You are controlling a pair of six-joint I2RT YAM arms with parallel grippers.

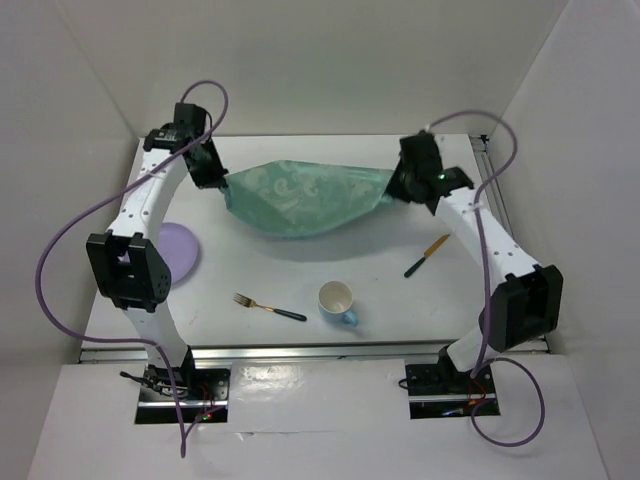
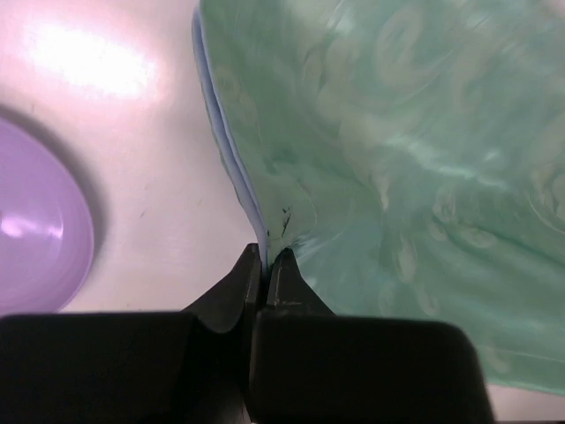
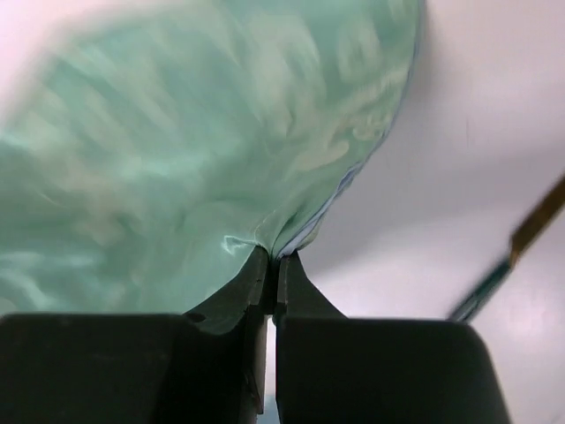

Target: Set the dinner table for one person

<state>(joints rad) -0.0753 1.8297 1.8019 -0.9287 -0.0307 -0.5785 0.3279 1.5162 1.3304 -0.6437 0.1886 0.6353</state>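
A teal-green patterned cloth (image 1: 305,198) hangs sagging between my two grippers above the far part of the white dinner table (image 1: 300,275). My left gripper (image 1: 222,184) is shut on the cloth's left edge (image 2: 265,238). My right gripper (image 1: 392,190) is shut on its right edge (image 3: 275,252). A lilac plate (image 1: 178,252) lies at the table's left edge and shows in the left wrist view (image 2: 40,230). A fork (image 1: 268,306) and a blue mug (image 1: 338,303) lie near the front. A knife (image 1: 427,255) lies at the right and shows in the right wrist view (image 3: 516,252).
White walls enclose the table at the back and both sides. Metal rails (image 1: 300,350) run along the table's edges. Purple cables (image 1: 60,240) loop from both arms.
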